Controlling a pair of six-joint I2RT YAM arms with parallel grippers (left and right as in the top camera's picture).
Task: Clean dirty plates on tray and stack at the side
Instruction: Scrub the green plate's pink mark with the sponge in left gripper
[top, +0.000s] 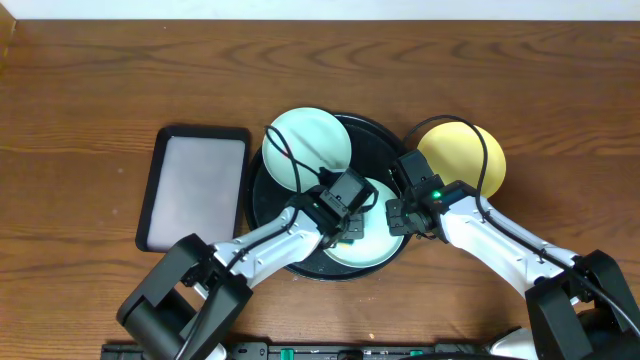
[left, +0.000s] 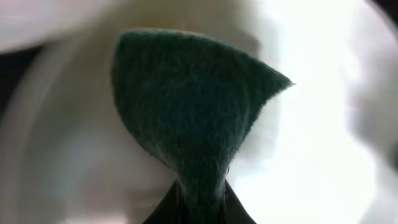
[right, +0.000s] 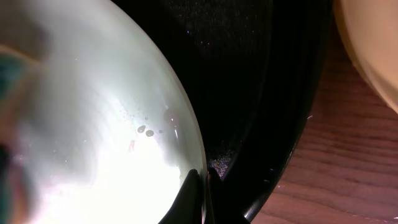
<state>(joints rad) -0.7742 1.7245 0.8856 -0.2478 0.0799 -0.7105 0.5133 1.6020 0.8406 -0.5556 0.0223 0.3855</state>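
The round black tray (top: 262, 195) holds two mint-green plates: one at its upper left (top: 306, 147), one at its front (top: 372, 248). A yellow plate (top: 462, 160) lies at the tray's right side, mostly on the table. My left gripper (top: 349, 230) is shut on a dark green scouring pad (left: 193, 106), which presses on the front plate (left: 311, 124). My right gripper (right: 203, 179) is shut on that plate's rim, one finger inside it and one outside. The plate (right: 93, 124) is wet, with small reddish specks (right: 171, 118). The tray floor (right: 249, 81) is glossy.
A smaller rectangular black tray (top: 195, 187) with a whitish inside lies left of the round tray. Wooden table (top: 90, 100) surrounds everything. The yellow plate's edge (right: 373, 50) shows at the right wrist view's upper right, beyond the tray rim.
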